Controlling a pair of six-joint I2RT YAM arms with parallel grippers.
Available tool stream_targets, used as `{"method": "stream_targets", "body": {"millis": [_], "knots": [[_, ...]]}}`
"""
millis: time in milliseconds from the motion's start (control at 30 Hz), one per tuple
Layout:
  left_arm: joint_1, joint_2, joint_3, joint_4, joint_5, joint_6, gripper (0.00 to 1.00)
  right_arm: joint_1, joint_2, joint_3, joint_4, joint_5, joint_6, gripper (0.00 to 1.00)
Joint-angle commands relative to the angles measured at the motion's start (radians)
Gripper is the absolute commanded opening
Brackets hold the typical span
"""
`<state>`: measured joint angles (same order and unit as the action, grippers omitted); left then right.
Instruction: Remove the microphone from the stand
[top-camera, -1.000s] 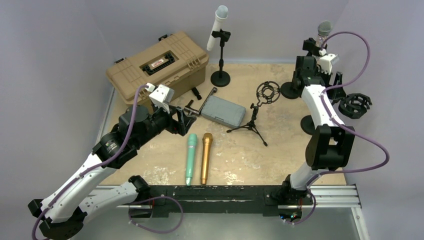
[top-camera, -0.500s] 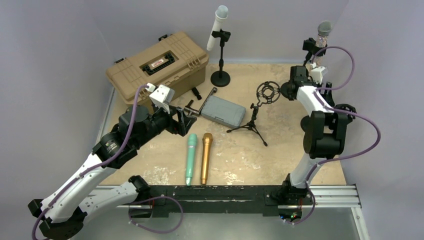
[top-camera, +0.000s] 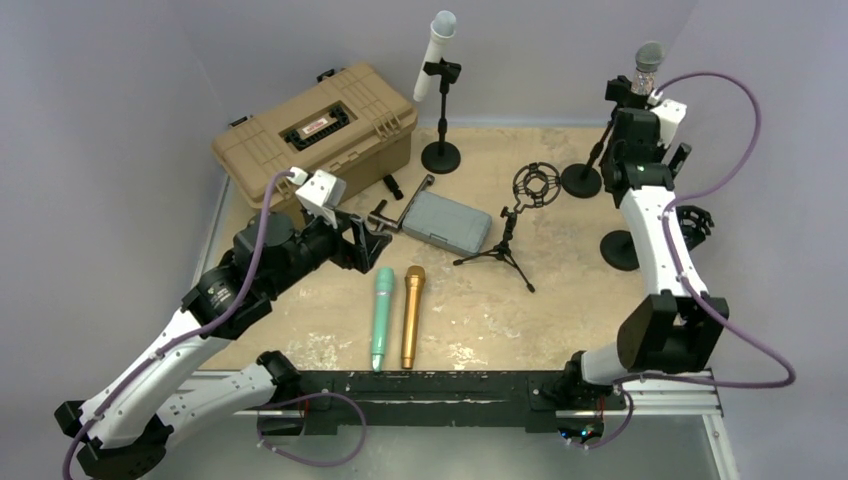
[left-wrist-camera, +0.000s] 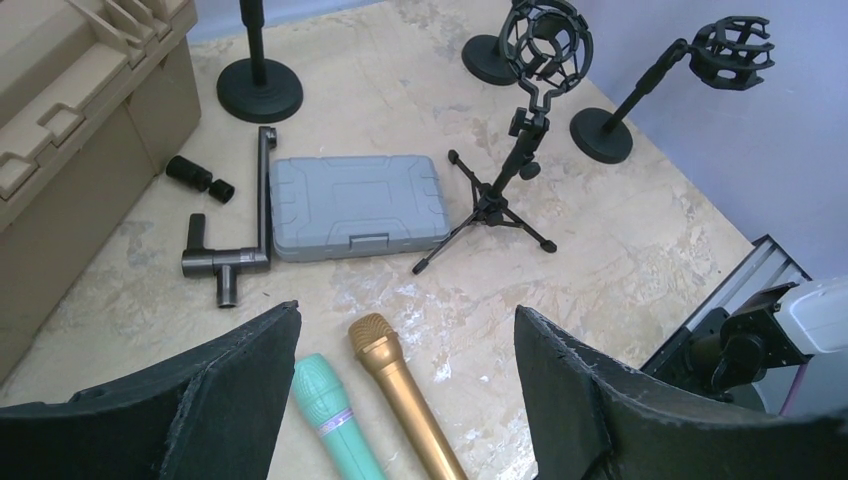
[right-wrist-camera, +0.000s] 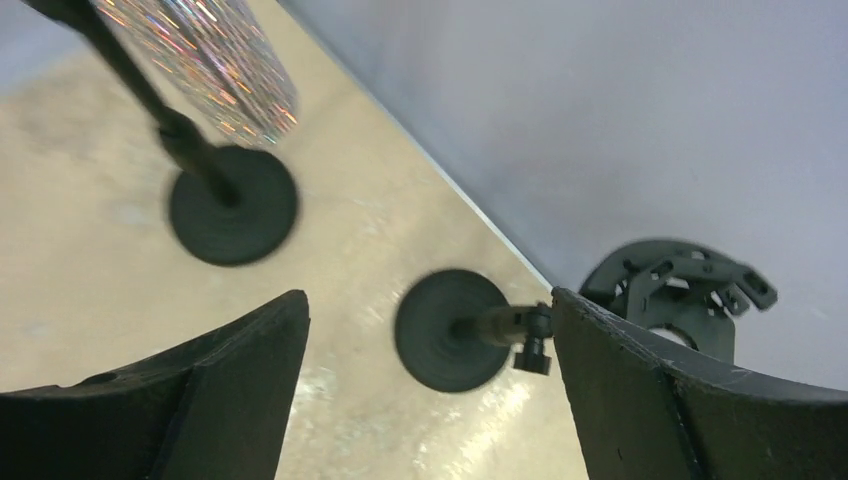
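This looks like a robotics lab cell. Plain lilac walls close in a stone-patterned tabletop. In front of the tan case, an aluminium rail holds a left arm and a right arm, both white and black.

Microphone on stand, far right

1. The table top looks like mottled beige stone, matt and slightly rough.
2. The glitter mic has a sparkling, many-coloured skin.
3. Its stand is matt black.
4. The gold mic has a metallic sheen and a fine mesh head.
5. The mint mic is smooth and matt.
6. The case is matt tan moulded plastic.
7. The box is dull grey plastic.
8. The crank is dark metal, faintly glossy.
9. The left fingers are matt black and grainy.
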<state>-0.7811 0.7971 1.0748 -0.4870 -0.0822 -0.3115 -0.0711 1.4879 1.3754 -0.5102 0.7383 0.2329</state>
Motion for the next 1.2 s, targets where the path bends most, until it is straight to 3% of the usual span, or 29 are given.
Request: {"method": "stream_targets", "body": {"millis": [0, 300, 633, 1033, 1167], "knots": [[-0.003, -0.020, 0.013, 0.025, 0.005, 0.015, 0.76, 0.002, -0.084, 0.093, 0.091, -0.197, -0.030, 0.88], [-0.003, -0.039, 0.026, 0.016, 0.021, 0.018, 0.76, 0.002, -0.074, 0.232, 0.229, -0.406, 0.013, 0.87], [-0.003, -0.037, 0.026, 0.023, 0.068, 0.000, 0.76, 0.002, 0.165, 0.594, 0.151, -0.384, -0.015, 0.86], [-0.003, -0.032, 0.023, 0.028, 0.077, -0.004, 0.76, 0.003, 0.326, 0.711, 0.158, -0.257, -0.116, 0.82], [-0.004, -0.025, 0.023, 0.027, 0.078, -0.003, 0.77, 0.002, 0.365, 0.733, 0.147, -0.237, -0.142, 0.75]]}}
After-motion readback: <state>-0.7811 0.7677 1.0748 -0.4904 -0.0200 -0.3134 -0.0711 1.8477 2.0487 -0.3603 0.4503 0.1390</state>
